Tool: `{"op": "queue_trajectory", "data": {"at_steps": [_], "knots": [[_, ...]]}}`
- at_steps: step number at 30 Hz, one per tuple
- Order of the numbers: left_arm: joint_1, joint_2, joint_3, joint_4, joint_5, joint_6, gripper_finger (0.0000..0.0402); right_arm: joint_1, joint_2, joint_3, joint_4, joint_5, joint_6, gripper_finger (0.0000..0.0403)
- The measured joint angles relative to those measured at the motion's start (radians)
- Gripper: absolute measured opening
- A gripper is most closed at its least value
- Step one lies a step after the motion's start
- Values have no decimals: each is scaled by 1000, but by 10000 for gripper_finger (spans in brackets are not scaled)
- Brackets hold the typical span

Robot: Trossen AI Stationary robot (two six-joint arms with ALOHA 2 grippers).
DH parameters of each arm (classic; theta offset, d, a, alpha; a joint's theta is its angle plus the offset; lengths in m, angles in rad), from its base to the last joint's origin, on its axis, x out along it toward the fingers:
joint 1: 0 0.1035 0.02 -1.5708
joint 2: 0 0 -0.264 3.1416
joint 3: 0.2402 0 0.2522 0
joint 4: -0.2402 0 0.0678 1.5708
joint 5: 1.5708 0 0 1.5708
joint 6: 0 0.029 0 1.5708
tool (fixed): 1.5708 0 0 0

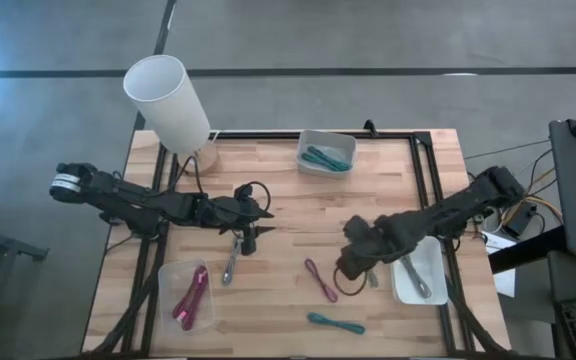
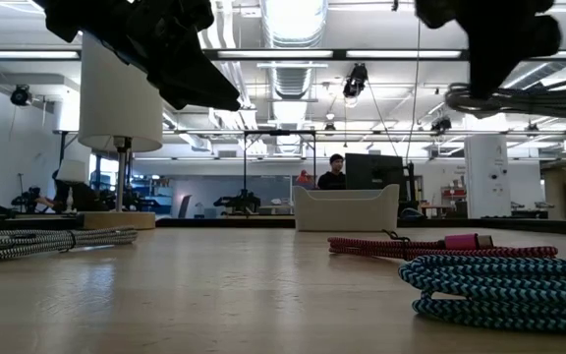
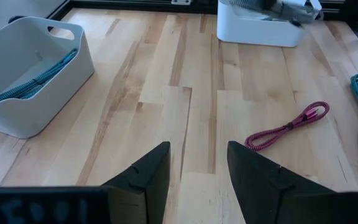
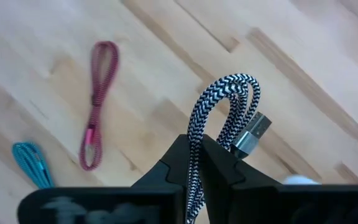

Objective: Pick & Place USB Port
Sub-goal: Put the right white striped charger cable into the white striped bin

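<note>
Hanging folded from the right gripper point(image 4: 199, 152), the black-and-white braided USB cable point(image 4: 224, 115) is pinched across its doubled strands, with the loop and the metal plug standing free beyond the fingertips; in the high view this gripper point(image 1: 353, 262) is held over the table's right half, just left of the white tray point(image 1: 434, 262). The cable is judged light, limp and springy: its woven jacket should give good friction, but the bundle will sag and swing, so a hold across the folded middle looks sounder than one on the smooth, rigid plug. The white tray, shallow and hard-walled, already holds a similar grey cable. On the bare boards nearby lie a red braided cable point(image 1: 319, 279), coiled long and narrow, and a teal braided cable point(image 1: 335, 322) towards the near edge. Farther left, another black-and-white cable point(image 1: 230, 262) rests beside a clear tray point(image 1: 168, 275) containing a magenta cable point(image 1: 191, 296). The left gripper point(image 1: 247, 238) is poised above that cable with its fingers point(image 3: 143, 177) spread and empty. At the far edge stand a white bin point(image 1: 311, 160) with teal cable inside and, at the far-left corner, a lamp point(image 1: 168, 102) with a smooth white shade. The table point(image 1: 378, 200) is pale, matt planked wood within a dark metal frame.
</note>
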Motion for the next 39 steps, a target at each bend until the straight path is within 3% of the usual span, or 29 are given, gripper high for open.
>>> {"op": "queue_trajectory", "data": {"at_steps": [13,18,26,32,39], "knots": [[0,0,0,0,0,2,165,113,-145,-132,-56,-51,288,22],[0,0,0,0,0,2,165,174,-198,-181,-162,-50,436,22],[0,0,0,0,0,3,165,245,-260,-310,-193,-182,634,22],[0,0,0,0,0,3,165,269,-254,-395,-190,-313,667,22],[0,0,0,0,-1,2,165,268,-249,-476,-171,-323,659,22]]}}
